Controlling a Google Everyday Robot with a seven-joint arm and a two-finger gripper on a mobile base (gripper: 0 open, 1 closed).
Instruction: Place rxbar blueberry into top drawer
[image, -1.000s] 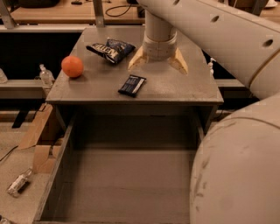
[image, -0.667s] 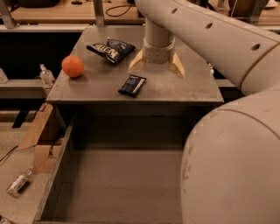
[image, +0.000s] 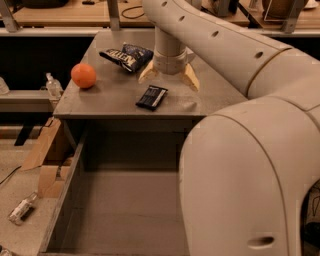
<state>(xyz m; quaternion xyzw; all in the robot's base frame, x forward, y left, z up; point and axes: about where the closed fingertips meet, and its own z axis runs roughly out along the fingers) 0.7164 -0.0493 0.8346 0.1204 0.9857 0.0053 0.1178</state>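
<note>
Gripper (image: 168, 82) low over the cabinet top (image: 110, 97), pointing down, fingers (image: 190, 79) spread wide and empty; cannot tell whether the tips touch the surface. Just near of it, a little left of the midline: the bar (image: 151, 97), flat on the top, long side angled, close to the front edge and apart from both fingers. Just left of the gripper and farther back: a crinkled dark blue snack bag (image: 126, 55), close to the left finger. Well left of the bar, near the left edge: an orange ball (image: 83, 75).

Below the front edge: the drawer (image: 66, 200), pulled out toward the near side, grey bottom bare, left wall in plain sight. Right part of the drawer hidden behind the arm (image: 245, 170), huge in the near right and curving up over the far right of the top.

Left of the cabinet: a small clear bottle (image: 52, 86) on a low shelf, cardboard (image: 42, 150) leaning by the drawer's left wall, another small bottle (image: 22, 209) lying on the floor.
</note>
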